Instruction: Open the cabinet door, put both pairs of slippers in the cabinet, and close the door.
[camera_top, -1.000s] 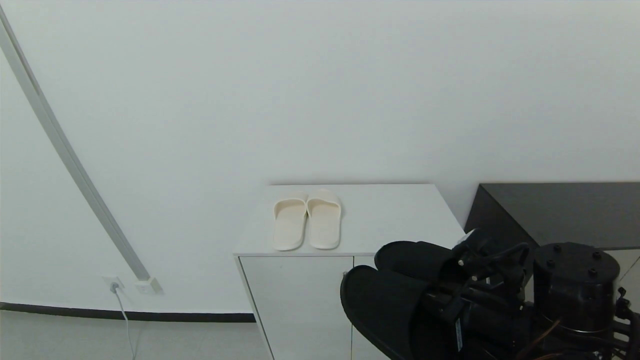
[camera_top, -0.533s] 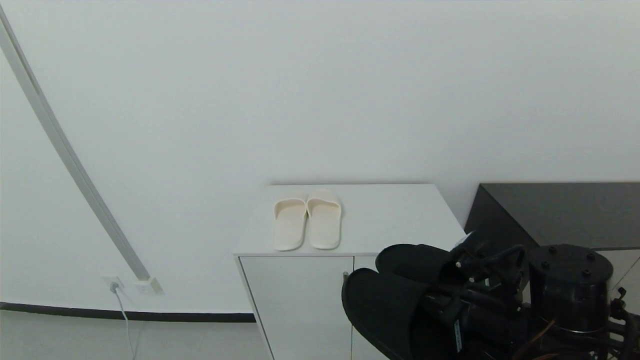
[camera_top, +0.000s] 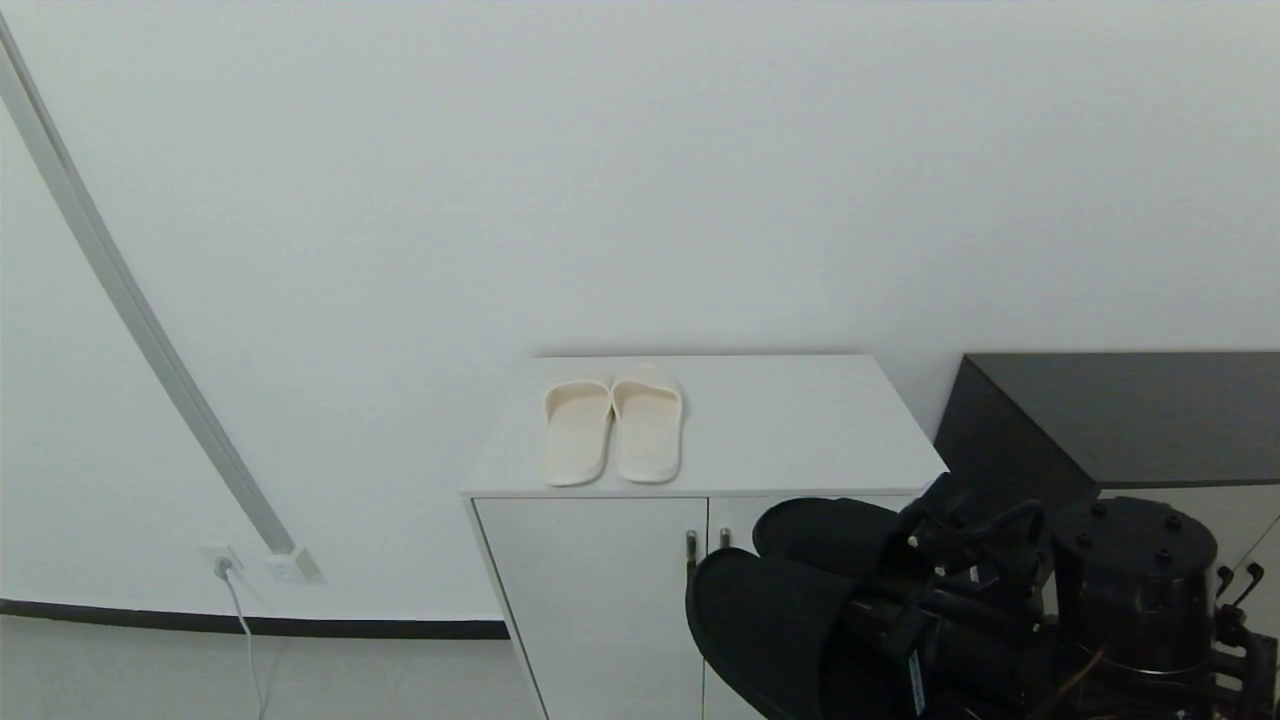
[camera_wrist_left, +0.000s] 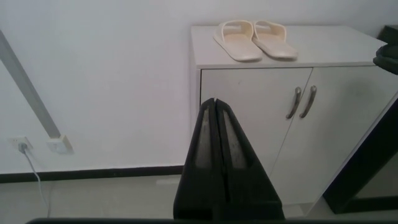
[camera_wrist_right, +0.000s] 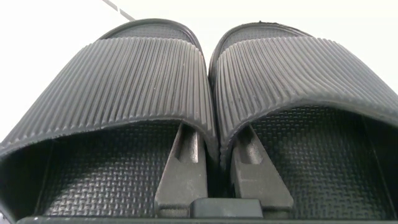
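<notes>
A: The right jaws?
B: Clamped on the black slippers (camera_wrist_right: 149, 68), one finger (camera_wrist_right: 180, 168) under each strap, pair side by side.
A: And the left jaws?
B: Pressed together, nothing btwn them. The cabinet (camera_wrist_left: 249, 124) stands ahead of them w/ doors closed (handles (camera_wrist_left: 295, 102) side by side at the middle); cream slippers (camera_wrist_left: 255, 40) on its top, well beyond the jaws.

a plain white wall (camera_top: 640, 180), evenly lit, is crossed on the left by a pale grey conduit strip (camera_top: 130, 300) that slants down to a small white box (camera_top: 292, 566) just beside a wall socket (camera_top: 218, 560), from which a thin white cable (camera_top: 245, 640) hangs. a dark skirting band (camera_top: 300, 628) runs along the wall's foot above a light grey floor (camera_top: 120, 670). at the right a dark, flat-topped cabinet (camera_top: 1120, 410) stands against the wall.
</notes>
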